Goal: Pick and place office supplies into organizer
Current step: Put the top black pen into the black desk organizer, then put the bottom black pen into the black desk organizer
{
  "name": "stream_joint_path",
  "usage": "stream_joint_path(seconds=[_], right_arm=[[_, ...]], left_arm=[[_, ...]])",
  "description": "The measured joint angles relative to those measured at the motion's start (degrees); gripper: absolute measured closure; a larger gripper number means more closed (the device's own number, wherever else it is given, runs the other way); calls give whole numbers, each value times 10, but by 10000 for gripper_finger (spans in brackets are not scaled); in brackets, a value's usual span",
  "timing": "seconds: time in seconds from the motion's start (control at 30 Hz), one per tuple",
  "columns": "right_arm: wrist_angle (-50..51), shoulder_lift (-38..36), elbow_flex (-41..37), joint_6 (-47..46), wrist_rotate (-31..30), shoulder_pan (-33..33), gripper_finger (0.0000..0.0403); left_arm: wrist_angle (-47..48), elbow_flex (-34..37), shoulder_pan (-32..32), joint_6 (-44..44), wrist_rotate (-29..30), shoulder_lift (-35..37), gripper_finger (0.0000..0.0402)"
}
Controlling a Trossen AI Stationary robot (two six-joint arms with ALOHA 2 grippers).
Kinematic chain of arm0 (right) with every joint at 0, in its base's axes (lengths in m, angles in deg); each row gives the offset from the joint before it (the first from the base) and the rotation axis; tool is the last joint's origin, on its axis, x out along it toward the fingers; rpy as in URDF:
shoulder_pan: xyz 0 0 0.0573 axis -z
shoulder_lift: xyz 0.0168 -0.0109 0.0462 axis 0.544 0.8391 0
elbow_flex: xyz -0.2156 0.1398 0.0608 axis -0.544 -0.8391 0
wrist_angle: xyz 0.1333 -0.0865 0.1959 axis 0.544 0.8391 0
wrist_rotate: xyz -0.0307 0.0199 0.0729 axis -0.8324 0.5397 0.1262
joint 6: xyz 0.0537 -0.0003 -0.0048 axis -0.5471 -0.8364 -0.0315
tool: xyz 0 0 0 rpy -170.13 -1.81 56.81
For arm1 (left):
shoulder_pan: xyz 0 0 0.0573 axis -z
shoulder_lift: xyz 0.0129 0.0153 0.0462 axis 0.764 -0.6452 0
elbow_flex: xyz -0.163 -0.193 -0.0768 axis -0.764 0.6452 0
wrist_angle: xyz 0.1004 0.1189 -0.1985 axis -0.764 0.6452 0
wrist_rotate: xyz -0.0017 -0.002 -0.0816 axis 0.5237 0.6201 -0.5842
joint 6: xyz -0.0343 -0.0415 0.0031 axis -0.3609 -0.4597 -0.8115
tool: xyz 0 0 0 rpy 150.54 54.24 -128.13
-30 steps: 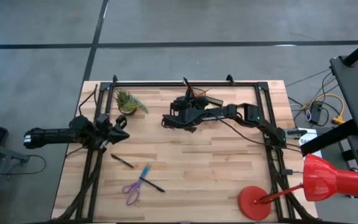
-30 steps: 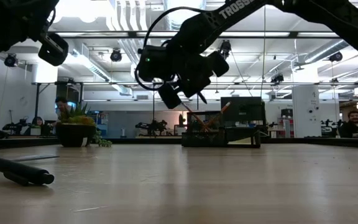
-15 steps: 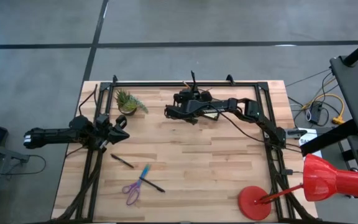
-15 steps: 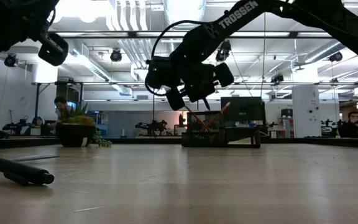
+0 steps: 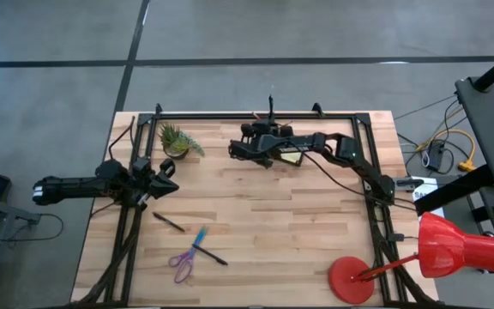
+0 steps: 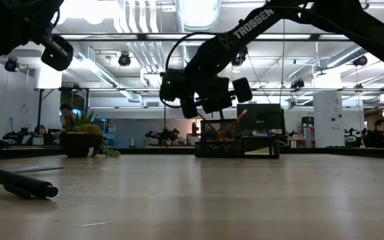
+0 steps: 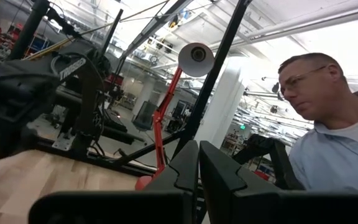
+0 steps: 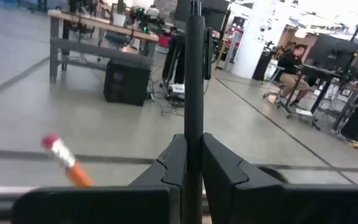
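High view: your right gripper [image 5: 271, 129] pinches a thin black pen [image 5: 271, 105] over the organizer [image 5: 288, 156], farther back than a second ago | Right wrist view: pen [image 8: 194, 68] is light, stiff, slippery; hold mid-shaft | Left wrist view: left gripper [image 7: 198, 177] pressed together, idle.

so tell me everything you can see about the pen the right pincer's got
The pen is thin, black and straight, with what looks like a clip near its upper end. It stands upright, clamped between the two dark fingers of the right pincer, most of its length rising above them. From above it shows as a short dark line at the table's far edge, over the organizer. Only the fingers touch it as far as shows.
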Motion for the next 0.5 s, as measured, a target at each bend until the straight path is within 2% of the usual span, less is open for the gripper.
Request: stream_joint_path(seconds=[0.5], right_arm=[[6, 3, 13, -6, 12, -8, 313]], left_arm=[[0, 0, 0, 0, 0, 1, 402]])
